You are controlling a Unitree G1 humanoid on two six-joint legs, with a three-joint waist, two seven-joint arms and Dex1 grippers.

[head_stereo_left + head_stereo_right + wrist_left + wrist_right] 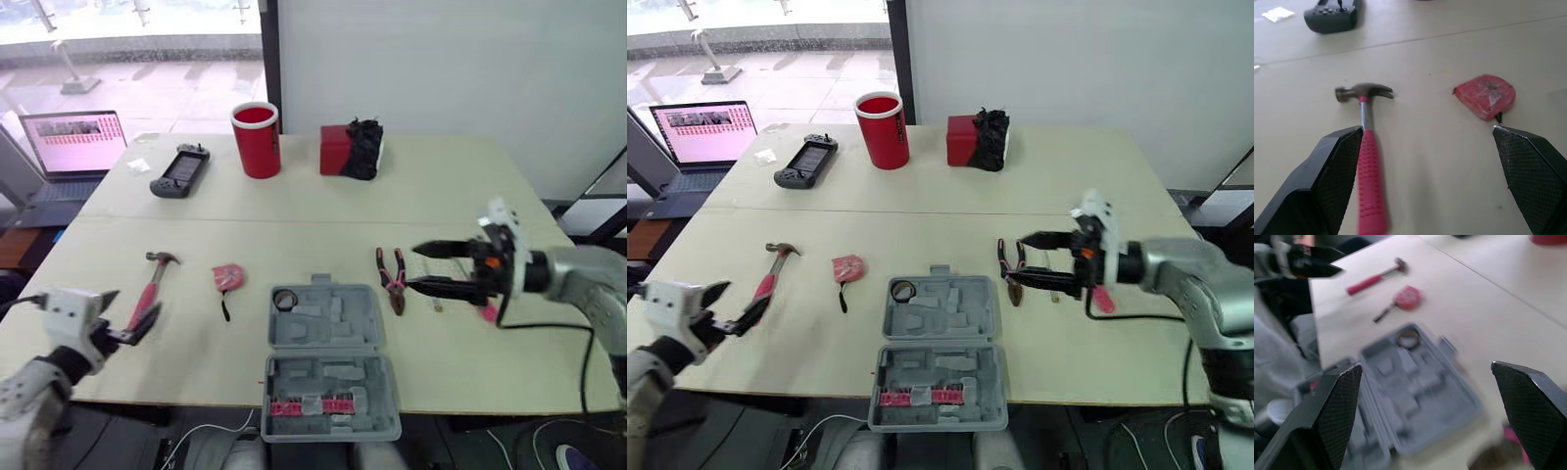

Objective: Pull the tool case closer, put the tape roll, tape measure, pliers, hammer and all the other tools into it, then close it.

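The grey tool case lies open at the table's front edge, with a tape roll in its far left corner and a pink strip in the near half. Left of it lie the red tape measure and the pink-handled hammer. My left gripper is open at the near end of the hammer handle, which lies by one finger. The red-handled pliers lie right of the case. My right gripper is open, its tips just right of the pliers.
At the back stand a red cup, a red box with a black object, a game controller and a laptop. A small pink item and a tiny part lie under my right arm.
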